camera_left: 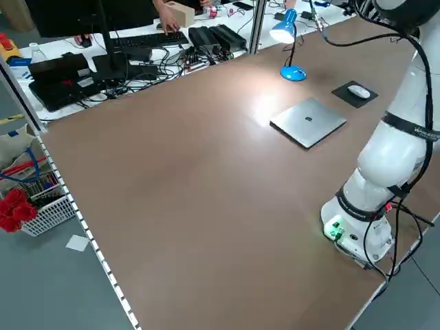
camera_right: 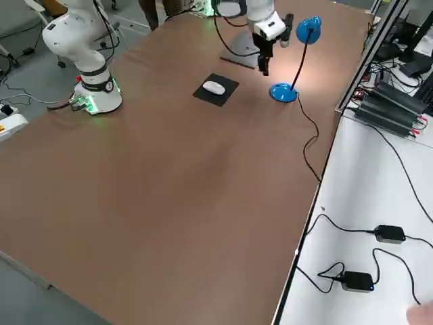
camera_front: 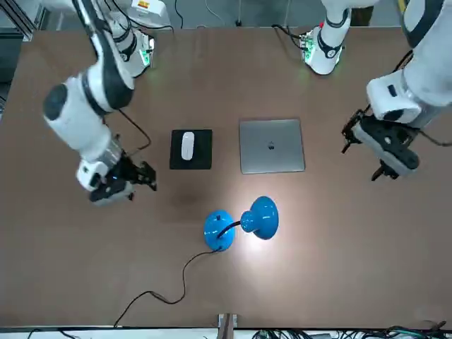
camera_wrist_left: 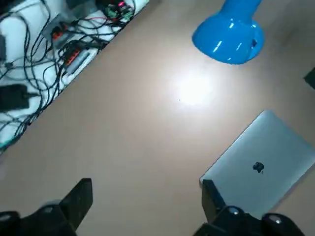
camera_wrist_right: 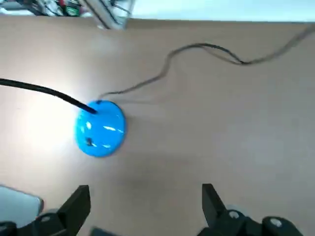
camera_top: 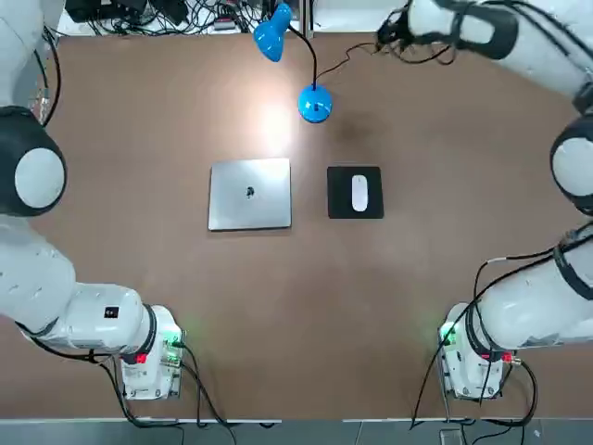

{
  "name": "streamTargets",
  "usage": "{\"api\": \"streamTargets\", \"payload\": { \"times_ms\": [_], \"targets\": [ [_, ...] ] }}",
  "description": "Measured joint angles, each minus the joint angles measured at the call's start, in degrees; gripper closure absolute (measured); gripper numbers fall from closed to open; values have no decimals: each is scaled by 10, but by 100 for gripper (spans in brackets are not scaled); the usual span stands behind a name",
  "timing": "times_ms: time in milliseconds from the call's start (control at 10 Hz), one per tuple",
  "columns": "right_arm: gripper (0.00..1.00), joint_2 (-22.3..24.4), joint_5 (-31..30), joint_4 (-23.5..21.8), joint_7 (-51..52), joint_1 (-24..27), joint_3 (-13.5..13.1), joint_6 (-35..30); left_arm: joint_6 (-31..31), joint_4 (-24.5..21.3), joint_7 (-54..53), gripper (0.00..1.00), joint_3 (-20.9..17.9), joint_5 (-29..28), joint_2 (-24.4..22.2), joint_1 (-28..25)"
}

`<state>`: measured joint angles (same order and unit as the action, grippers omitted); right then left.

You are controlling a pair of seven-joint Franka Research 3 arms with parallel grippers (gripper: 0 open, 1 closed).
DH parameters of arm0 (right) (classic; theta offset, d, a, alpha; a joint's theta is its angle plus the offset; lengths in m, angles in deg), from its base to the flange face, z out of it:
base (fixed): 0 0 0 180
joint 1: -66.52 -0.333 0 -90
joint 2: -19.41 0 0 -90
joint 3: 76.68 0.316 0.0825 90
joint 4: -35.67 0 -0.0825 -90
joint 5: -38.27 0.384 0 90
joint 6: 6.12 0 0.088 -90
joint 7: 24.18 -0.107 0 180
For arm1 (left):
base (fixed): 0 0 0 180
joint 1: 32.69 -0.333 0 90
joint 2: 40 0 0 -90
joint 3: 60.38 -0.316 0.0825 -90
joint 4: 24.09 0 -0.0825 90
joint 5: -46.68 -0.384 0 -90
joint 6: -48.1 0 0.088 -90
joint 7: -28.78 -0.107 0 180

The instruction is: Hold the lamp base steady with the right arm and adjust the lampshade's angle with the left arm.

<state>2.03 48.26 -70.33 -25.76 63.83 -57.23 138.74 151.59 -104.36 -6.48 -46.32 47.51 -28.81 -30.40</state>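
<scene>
Brown table (camera_top: 250,324), lamp base (camera_top: 315,104) far side; left gripper (camera_front: 376,150), right gripper (camera_front: 133,180) both wide, empty, above it.

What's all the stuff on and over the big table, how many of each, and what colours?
Lamp base: one, blue, far part of the table.
Lampshade: one, blue, up on the lamp's neck.
Lamp neck: one, black, curving from base to shade.
Lamp cord: one, dark, trailing from the base.
Laptop: one, silver, closed, mid-table.
Mouse pad: one, black, beside the laptop.
Mouse: one, white, on the pad.
Table: one, brown, under everything.
Robot arms: two, white with dark parts, one each side.
Left gripper: black, open, above the table.
Right gripper: black, open, above the table, nearer the lamp base.
</scene>
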Motion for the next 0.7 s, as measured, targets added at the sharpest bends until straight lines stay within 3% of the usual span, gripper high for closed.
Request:
{"api": "streamTargets", "payload": {
  "times_ms": [100,300,500,700],
  "targets": [
    [0,-41,0,-1,2,-6,21,79,11,6,-39,2,3,0,13,1],
    [0,-125,-27,11,9,-30,34,197,16,26,-56,1,23,0,36,6],
    [0,-205,-88,61,9,-48,36,244,16,49,-56,0,45,0,63,11],
    [1,-258,-93,113,11,-68,36,267,16,72,-60,0,58,1,96,15]
  ]
}}
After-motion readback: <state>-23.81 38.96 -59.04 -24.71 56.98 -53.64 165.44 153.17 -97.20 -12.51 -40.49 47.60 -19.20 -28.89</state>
